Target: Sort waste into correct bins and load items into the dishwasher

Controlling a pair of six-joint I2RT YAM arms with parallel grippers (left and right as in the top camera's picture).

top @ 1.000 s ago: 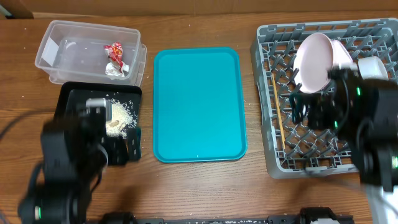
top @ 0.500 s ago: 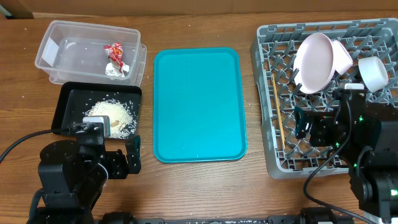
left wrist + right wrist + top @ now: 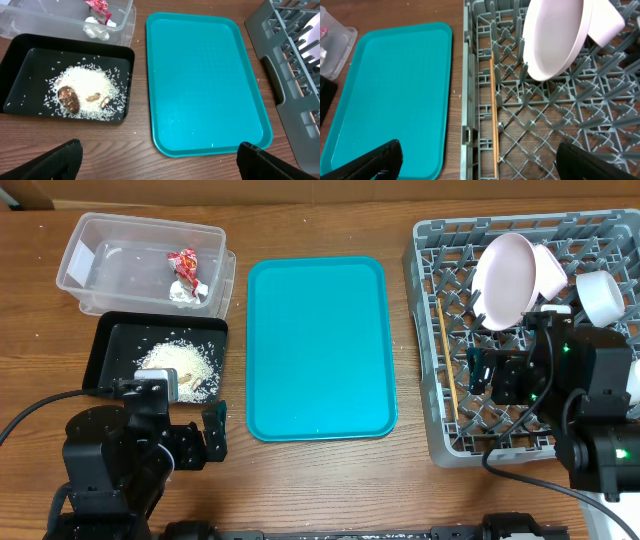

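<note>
Overhead: the wrapper (image 3: 185,268) is lying in the tub (image 3: 105,250), left of the teal tray (image 3: 318,345); rice (image 3: 190,363) is lying in the black tray (image 3: 115,340), also left; plate (image 3: 503,280) and chopsticks (image 3: 447,370) are resting in the rack (image 3: 428,395), right. Left wrist: the left gripper (image 3: 160,152) is hanging spread, empty, at the black tray's near edge. Right wrist: the right gripper (image 3: 477,152) is hanging spread, empty, over the rack.

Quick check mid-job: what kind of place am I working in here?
Probably a mock dish-clearing station on a wooden table, not a real kitchen: a grey dish rack stands in for the dishwasher, with a clear tub and black tray as waste bins beside a teal serving tray.
</note>
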